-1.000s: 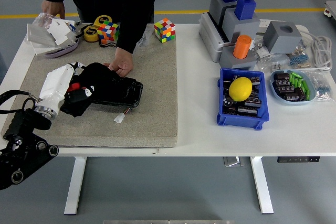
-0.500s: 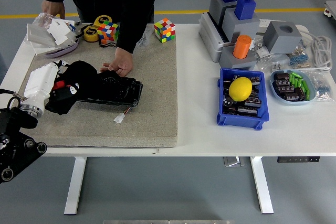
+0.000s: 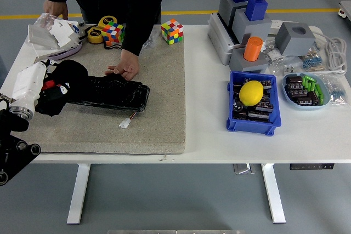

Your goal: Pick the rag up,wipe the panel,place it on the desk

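A black rag [image 3: 70, 80] is bunched under my left hand [image 3: 50, 89], which is curled on it at the left end of the black panel [image 3: 118, 92]. The panel lies flat on the beige mat [image 3: 153, 119]. A person stands at the far side and presses one hand [image 3: 125, 70] on the panel's far edge, holding it down. The person's other hand [image 3: 55, 8] rests at the table's far left. My left arm [image 3: 24, 94] has a white forearm and comes in from the lower left. My right arm does not show.
Two colour cubes [image 3: 171, 30] and tape rolls [image 3: 98, 31] sit at the mat's far edge. A clear bag pile [image 3: 52, 34] lies far left. A small white connector [image 3: 126, 123] trails from the panel. A blue bin [image 3: 253, 102] with a yellow lemon stands right, beside grey blocks [image 3: 247, 26].
My left hand has dragged the rag leftward along the panel. The person's hand has stayed on the panel.
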You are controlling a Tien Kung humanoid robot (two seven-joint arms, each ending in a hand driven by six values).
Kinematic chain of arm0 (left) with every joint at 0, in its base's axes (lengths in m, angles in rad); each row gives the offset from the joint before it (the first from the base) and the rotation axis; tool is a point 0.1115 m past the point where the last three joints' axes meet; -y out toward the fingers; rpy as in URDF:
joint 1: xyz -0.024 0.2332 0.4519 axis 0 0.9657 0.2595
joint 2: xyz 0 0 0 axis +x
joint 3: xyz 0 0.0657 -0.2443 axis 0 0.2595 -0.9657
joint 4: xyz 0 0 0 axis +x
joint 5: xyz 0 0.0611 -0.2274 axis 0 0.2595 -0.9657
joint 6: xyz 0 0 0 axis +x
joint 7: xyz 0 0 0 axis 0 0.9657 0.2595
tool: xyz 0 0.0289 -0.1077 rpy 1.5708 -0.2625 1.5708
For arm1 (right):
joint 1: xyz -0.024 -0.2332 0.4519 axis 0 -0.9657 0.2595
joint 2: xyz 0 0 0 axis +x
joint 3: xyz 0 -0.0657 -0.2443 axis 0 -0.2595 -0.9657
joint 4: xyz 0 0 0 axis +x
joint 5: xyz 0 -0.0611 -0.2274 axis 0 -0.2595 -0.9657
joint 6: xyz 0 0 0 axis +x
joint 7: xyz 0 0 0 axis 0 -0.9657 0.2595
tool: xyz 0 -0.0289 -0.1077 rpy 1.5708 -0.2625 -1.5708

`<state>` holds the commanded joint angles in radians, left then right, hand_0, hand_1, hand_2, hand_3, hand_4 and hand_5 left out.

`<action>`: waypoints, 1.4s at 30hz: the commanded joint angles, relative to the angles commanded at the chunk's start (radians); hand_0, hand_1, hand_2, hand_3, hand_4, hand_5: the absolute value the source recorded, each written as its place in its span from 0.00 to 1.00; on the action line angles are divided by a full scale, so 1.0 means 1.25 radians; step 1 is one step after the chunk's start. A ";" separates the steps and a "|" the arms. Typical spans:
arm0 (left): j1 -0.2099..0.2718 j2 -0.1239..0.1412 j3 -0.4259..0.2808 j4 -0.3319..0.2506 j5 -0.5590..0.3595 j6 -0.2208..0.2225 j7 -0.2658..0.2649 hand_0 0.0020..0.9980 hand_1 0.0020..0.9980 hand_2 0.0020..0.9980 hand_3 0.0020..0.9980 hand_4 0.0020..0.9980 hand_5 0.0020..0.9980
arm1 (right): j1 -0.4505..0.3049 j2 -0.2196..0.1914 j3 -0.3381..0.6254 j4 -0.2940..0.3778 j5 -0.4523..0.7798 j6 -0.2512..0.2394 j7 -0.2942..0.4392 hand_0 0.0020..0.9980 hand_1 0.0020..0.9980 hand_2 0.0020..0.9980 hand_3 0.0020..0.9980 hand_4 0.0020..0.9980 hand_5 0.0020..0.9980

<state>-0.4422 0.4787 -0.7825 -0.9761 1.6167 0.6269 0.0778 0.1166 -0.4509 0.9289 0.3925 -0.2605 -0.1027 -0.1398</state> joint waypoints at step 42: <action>-0.036 -0.061 0.157 -0.115 0.015 -0.001 0.030 0.18 0.08 0.21 0.67 0.57 0.11 | 0.001 -0.004 -0.005 -0.002 0.004 0.005 0.005 0.72 0.62 0.67 0.61 1.00 0.61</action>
<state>-0.4867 0.4028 -0.5858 -1.1193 1.6360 0.6260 0.1149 0.1178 -0.4555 0.9223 0.3896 -0.2558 -0.0966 -0.1332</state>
